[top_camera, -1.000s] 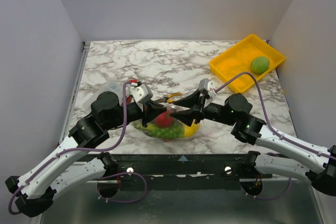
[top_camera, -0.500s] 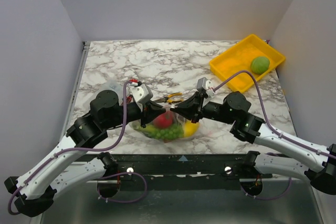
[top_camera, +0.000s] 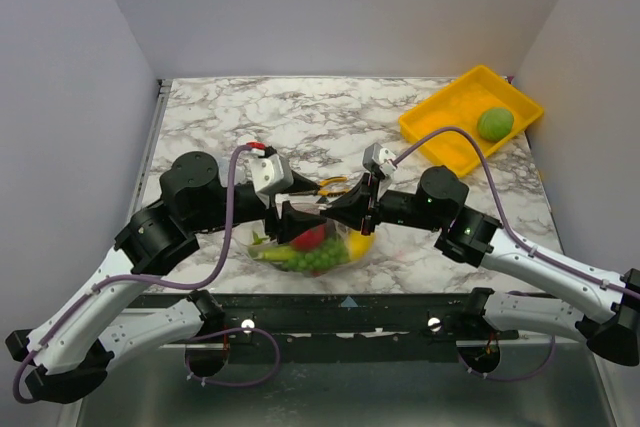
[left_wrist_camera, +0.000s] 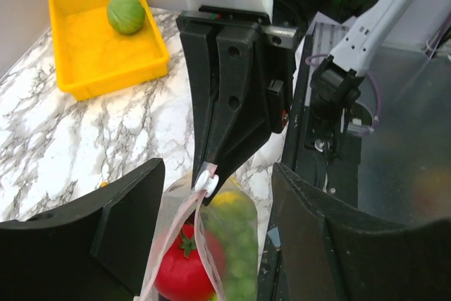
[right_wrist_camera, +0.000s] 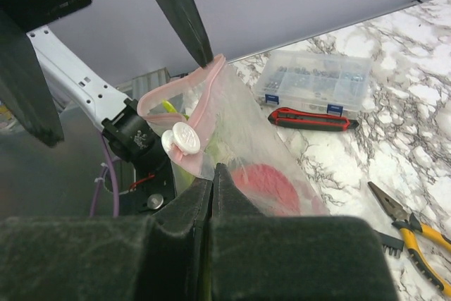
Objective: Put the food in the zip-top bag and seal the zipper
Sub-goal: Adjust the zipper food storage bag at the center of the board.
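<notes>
Food (top_camera: 310, 239) is inside the zip-top bag (right_wrist_camera: 246, 132); I judge the zipper (right_wrist_camera: 180, 84) unsealed. Right hand (right_wrist_camera: 211, 174) is clamped on the bag. Left hand (left_wrist_camera: 215, 181) is wide open and empty.

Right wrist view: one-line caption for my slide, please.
Right pincer shut on the zip-top bag beside its white slider, pliers and red-black tool on the marble behind.

Marble tabletop (top_camera: 300, 117), plain lilac walls (top_camera: 330, 7)
</notes>
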`<action>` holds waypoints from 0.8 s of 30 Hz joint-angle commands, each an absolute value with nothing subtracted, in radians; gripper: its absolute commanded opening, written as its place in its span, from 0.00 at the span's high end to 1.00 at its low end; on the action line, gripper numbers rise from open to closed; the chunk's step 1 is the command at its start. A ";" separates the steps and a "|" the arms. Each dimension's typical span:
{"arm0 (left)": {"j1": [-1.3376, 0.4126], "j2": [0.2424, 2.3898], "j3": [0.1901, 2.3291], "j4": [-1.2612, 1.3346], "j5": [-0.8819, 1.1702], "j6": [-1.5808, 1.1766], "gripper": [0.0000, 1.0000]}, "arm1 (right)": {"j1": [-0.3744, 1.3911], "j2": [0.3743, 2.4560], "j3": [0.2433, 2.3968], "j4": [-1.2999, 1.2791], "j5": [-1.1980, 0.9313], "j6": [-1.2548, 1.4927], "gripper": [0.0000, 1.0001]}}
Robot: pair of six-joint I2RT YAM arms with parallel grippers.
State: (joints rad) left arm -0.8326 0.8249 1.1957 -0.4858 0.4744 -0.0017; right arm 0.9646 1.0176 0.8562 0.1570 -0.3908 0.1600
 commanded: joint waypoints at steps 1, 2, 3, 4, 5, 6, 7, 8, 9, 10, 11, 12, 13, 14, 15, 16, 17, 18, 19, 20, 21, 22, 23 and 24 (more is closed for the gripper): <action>-0.831 0.822 1.171 -0.521 0.561 0.113 0.33 | 0.963 1.010 0.904 0.145 -0.413 0.169 1.00; -0.832 0.815 1.157 -0.511 0.543 0.125 0.31 | 0.963 1.009 0.905 0.143 -0.413 0.169 1.00; -0.831 0.812 1.148 -0.504 0.533 0.138 0.30 | 0.964 1.008 0.907 0.141 -0.414 0.167 1.00; -0.832 0.810 1.144 -0.500 0.526 0.150 0.30 | 0.964 1.010 0.910 0.138 -0.416 0.165 1.00; -0.832 0.811 1.139 -0.492 0.518 0.157 0.30 | 0.964 1.012 0.912 0.135 -0.417 0.165 1.00; -0.831 0.814 1.135 -0.487 0.512 0.160 0.30 | 0.964 1.014 0.916 0.129 -0.422 0.162 1.00; -0.831 0.821 1.136 -0.484 0.506 0.164 0.30 | 0.963 1.019 0.920 0.125 -0.426 0.161 1.00; -0.831 0.829 1.138 -0.485 0.499 0.167 0.31 | 0.964 1.021 0.923 0.123 -0.428 0.161 1.00; -0.831 0.837 1.141 -0.485 0.492 0.168 0.32 | 0.964 1.024 0.926 0.121 -0.431 0.161 1.00; -0.831 0.845 1.141 -0.485 0.488 0.169 0.33 | 0.964 1.025 0.928 0.120 -0.434 0.160 1.00; -0.831 0.850 1.141 -0.483 0.485 0.171 0.34 | 0.964 1.026 0.928 0.121 -0.435 0.159 1.00; -0.831 0.854 1.140 -0.481 0.486 0.175 0.36 | 0.964 1.027 0.930 0.120 -0.435 0.160 1.00; -0.831 0.856 1.140 -0.480 0.483 0.179 0.40 | 0.964 1.027 0.931 0.118 -0.436 0.159 1.00; -0.832 0.857 1.139 -0.479 0.481 0.181 0.44 | 0.964 1.026 0.932 0.116 -0.436 0.159 1.00; -0.831 0.857 1.136 -0.477 0.479 0.182 0.47 | 0.963 1.027 0.934 0.115 -0.436 0.160 1.00; -0.831 0.855 1.134 -0.474 0.479 0.185 0.51 | 0.964 1.027 0.935 0.113 -0.437 0.159 1.00; -0.832 0.852 1.128 -0.470 0.476 0.186 0.53 | 0.964 1.027 0.936 0.112 -0.439 0.160 1.00; -0.832 0.848 1.123 -0.463 0.471 0.186 0.57 | 0.964 1.028 0.936 0.111 -0.439 0.159 1.00; -0.831 0.846 1.119 -0.461 0.470 0.187 0.61 | 0.965 1.029 0.938 0.110 -0.439 0.159 1.00; -0.832 0.844 1.117 -0.462 0.467 0.188 0.65 | 0.964 1.028 0.938 0.110 -0.439 0.159 1.00; -0.832 0.844 1.115 -0.464 0.464 0.190 0.68 | 0.963 1.028 0.939 0.109 -0.439 0.159 1.00; -0.831 0.844 1.113 -0.467 0.461 0.192 0.70 | 0.964 1.028 0.939 0.109 -0.439 0.159 1.00; -0.832 0.842 1.111 -0.468 0.457 0.193 0.70 | 0.964 1.030 0.940 0.109 -0.440 0.158 1.00; -0.831 0.842 1.111 -0.467 0.450 0.193 0.71 | 0.963 1.031 0.941 0.109 -0.443 0.160 1.00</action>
